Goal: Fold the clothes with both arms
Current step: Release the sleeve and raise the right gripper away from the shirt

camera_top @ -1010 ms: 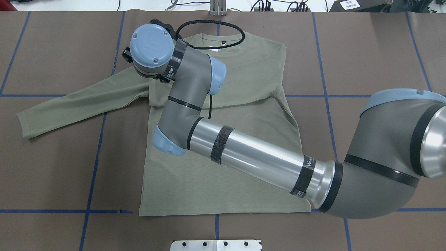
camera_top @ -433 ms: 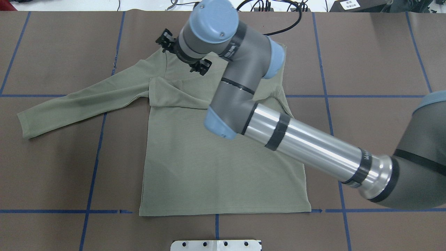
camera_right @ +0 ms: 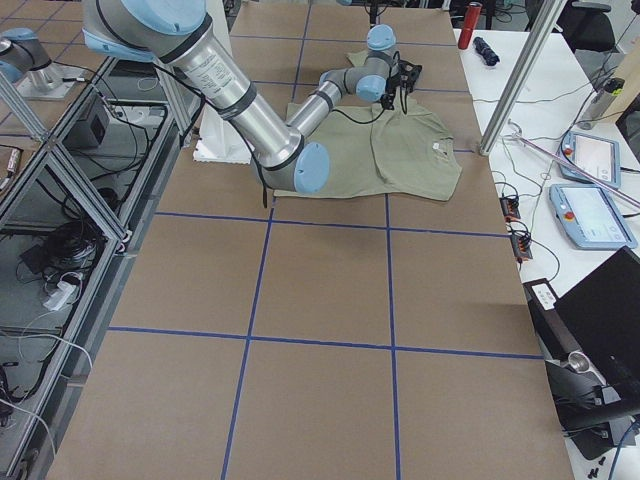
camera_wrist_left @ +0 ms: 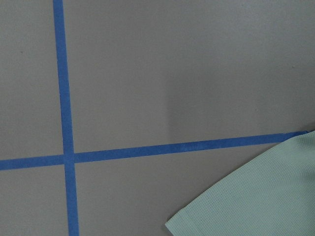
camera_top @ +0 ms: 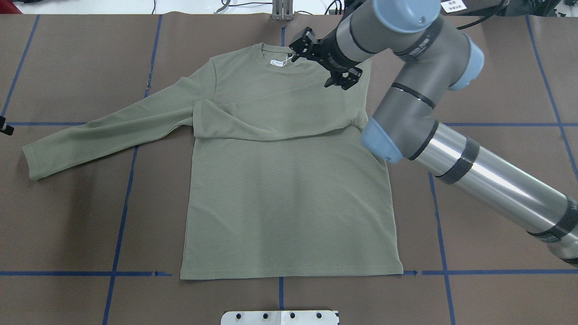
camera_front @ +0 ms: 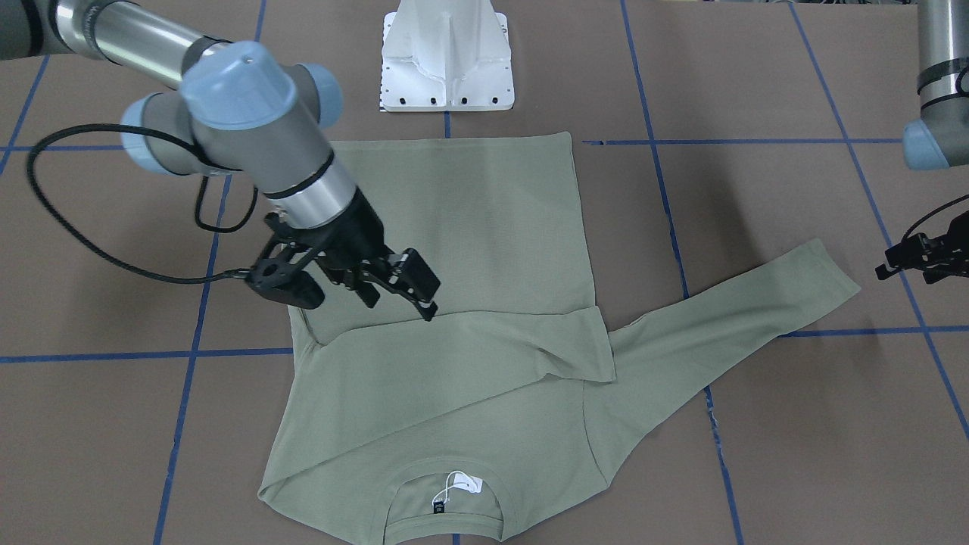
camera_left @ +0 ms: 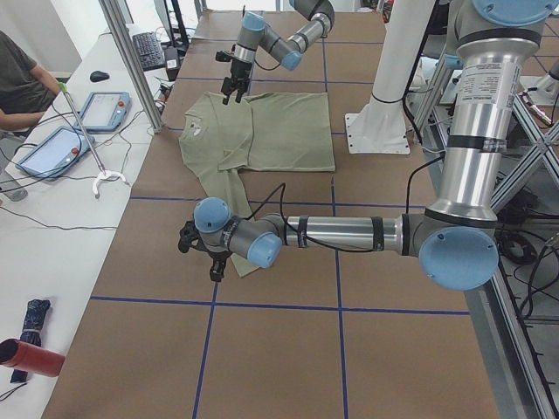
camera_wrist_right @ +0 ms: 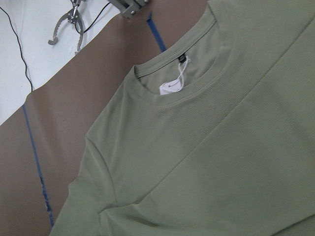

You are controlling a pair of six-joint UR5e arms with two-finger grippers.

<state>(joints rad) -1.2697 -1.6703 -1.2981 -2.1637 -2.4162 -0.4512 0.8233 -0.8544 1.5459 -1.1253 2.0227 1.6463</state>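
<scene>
Lying flat on the surface (camera_top: 67,225), the shirt (camera_top: 289,203) is being folded, its free sleeve (camera_top: 104,131) pointing to 9 o'clock. The right pincer (camera_top: 323,63) is being held open, empty, at 1 o'clock; the left pincer is open and empty too. A clean pinch at the cuff (camera_top: 29,160) edge is probably being called for.

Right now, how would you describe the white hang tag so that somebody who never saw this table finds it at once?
On the brown table with blue tape lines lies one olive-green shirt. Go to its round collar, at the end far from the robot. The hang tag lies inside that collar; it is the only white thing on the shirt, next to a black label.
</scene>
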